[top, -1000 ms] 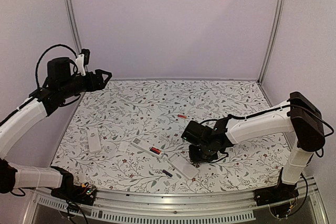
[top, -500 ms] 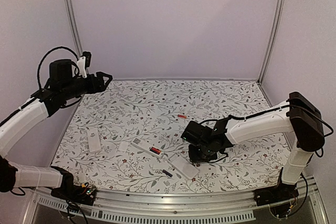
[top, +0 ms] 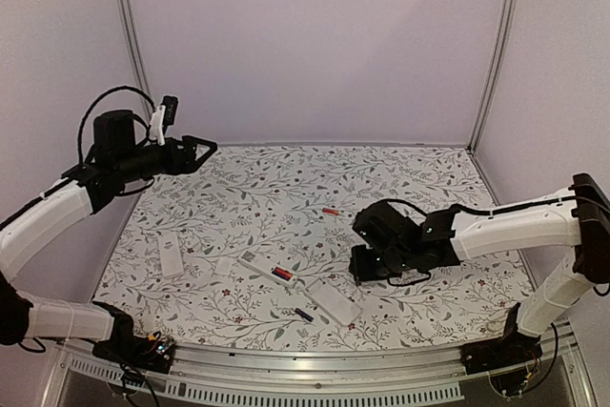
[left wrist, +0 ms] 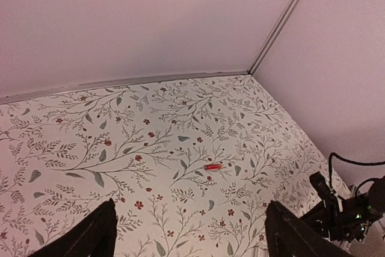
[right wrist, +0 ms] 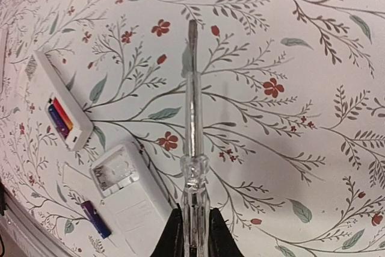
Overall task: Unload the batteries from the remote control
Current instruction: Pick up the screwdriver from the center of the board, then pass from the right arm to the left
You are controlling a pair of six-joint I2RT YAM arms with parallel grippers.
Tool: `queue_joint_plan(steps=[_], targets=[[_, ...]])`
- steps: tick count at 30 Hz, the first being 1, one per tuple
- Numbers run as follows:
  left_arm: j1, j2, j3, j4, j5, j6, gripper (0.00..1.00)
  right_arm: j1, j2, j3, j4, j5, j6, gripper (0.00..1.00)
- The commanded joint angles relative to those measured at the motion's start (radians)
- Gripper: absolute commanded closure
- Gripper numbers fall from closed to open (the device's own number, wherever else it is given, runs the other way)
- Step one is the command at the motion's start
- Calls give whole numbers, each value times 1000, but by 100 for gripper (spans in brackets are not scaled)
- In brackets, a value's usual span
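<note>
Between the jaws of my right gripper [right wrist: 194,236], nearly closed: the handle of a clear stick-like tool [right wrist: 191,118], gripped firmly. Its shaft runs straight ahead of the fingers, over the floral table [right wrist: 319,64]. I cannot tell whether the tip touches the surface.

Left of the tool tip, well apart from it: first remote [right wrist: 43,79], white, back cover off. Its bay holds two cells [right wrist: 60,118] side by side, one red, one dark.

Just left of the tool handle, close to my right jaws: second remote [right wrist: 135,200], white, with its battery bay open and bare.

Left of that remote, near its end: a dark purple cell [right wrist: 96,219], loose on the table.

My left gripper [top: 205,150] hangs high over the far left side of the table. Its jaws are spread wide with nothing between them.

Ahead of the left jaws and far below, roughly centred between the two fingers: one red cell [left wrist: 213,166], lying alone on the table, clear of both remotes.
</note>
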Motion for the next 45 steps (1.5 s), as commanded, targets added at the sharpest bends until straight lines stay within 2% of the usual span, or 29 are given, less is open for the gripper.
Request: queue_joint_plan(steps=[1,5,8,13,22,25,29,33,38,45], targets=[[-34,39,-15,76,224,11,16,-8,-127,-44,191,-57,-113,98],[-78,67,-16,137,362,18,16,-5,-190,-59,316,-128,-203,100],[-118,105,-12,159,445,-1,16,5,-194,-25,337,-141,-256,100],[-197,175,-9,164,492,-14,17,16,-124,74,330,-154,-362,100],[-224,302,15,160,541,-72,18,28,6,198,356,-212,-479,100],[-225,331,12,205,589,-112,19,28,37,220,360,-233,-498,100],[-226,352,9,235,616,-136,31,28,69,247,348,-245,-519,100],[-227,362,3,245,612,-148,49,28,87,254,345,-249,-527,100],[-227,390,6,244,610,-165,61,28,101,269,344,-256,-539,100],[-227,393,7,247,603,-169,85,28,117,277,333,-254,-545,100]])
